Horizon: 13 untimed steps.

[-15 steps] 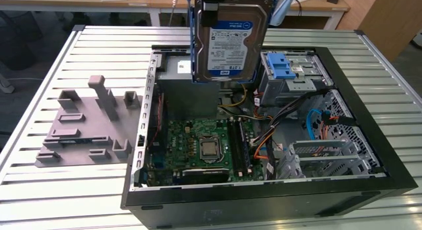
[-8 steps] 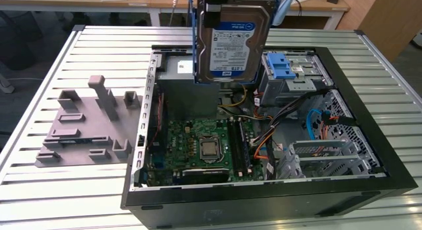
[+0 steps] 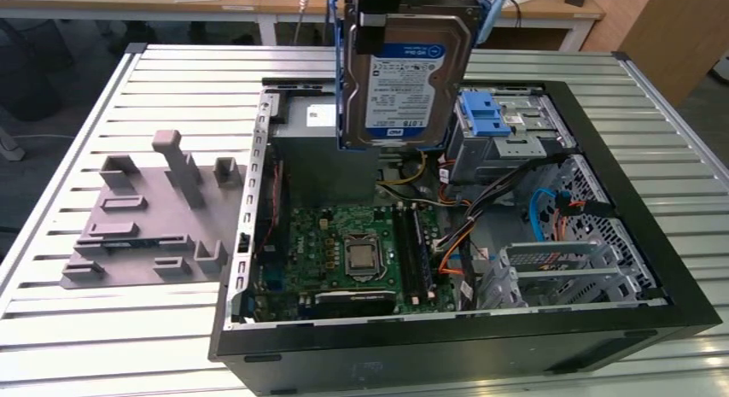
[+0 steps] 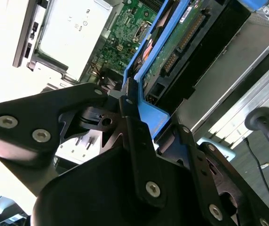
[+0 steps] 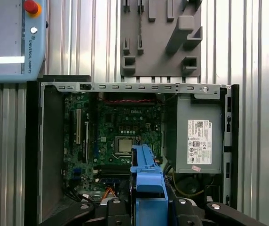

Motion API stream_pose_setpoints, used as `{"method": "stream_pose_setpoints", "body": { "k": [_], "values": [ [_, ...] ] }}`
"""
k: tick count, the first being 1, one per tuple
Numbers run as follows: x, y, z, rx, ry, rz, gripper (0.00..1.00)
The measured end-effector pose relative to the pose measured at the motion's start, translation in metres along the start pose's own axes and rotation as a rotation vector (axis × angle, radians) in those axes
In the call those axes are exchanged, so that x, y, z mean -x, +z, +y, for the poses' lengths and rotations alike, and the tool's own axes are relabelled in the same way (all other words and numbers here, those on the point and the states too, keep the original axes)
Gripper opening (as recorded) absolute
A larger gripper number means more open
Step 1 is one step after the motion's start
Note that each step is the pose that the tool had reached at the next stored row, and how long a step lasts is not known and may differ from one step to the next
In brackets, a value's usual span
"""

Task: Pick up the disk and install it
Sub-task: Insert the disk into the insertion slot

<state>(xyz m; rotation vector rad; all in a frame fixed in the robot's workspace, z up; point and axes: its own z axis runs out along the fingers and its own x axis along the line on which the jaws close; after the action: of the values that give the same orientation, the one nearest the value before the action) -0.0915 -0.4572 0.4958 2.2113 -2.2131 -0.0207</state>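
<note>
The disk [image 3: 407, 81] hangs upright above the back of the open computer case [image 3: 456, 333], its blue-and-white label facing the exterior camera and its blue carrier frame running along the edges. My gripper [image 3: 416, 13] is shut on its upper end. In the second wrist view the gripper [image 4: 151, 120] clamps the blue frame, and the disk [image 4: 181, 42] shows its green circuit-board side. In the first wrist view the gripper [image 5: 148, 205] holds the disk [image 5: 147, 176] edge-on over the motherboard.
Inside the case lie the motherboard [image 3: 353, 252], a grey metal box with a white sticker [image 5: 198, 136] and a drive cage with a blue latch piece [image 3: 483, 115] lying flat on top. A grey fixture plate [image 3: 148, 218] lies on the slatted table at the exterior view's left. A pendant [image 5: 12, 37] rests nearby.
</note>
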Motion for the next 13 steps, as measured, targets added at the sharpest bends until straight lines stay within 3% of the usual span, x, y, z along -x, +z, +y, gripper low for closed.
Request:
{"method": "stream_pose_setpoints", "body": {
  "k": [9,13],
  "values": [
    [-0.0236,0.0012,-0.0059,-0.0001,0.000,-0.0001,0.36],
    [-0.0278,0.0017,-0.0165,0.0000,0.000,-0.0003,0.36]
  ]
}}
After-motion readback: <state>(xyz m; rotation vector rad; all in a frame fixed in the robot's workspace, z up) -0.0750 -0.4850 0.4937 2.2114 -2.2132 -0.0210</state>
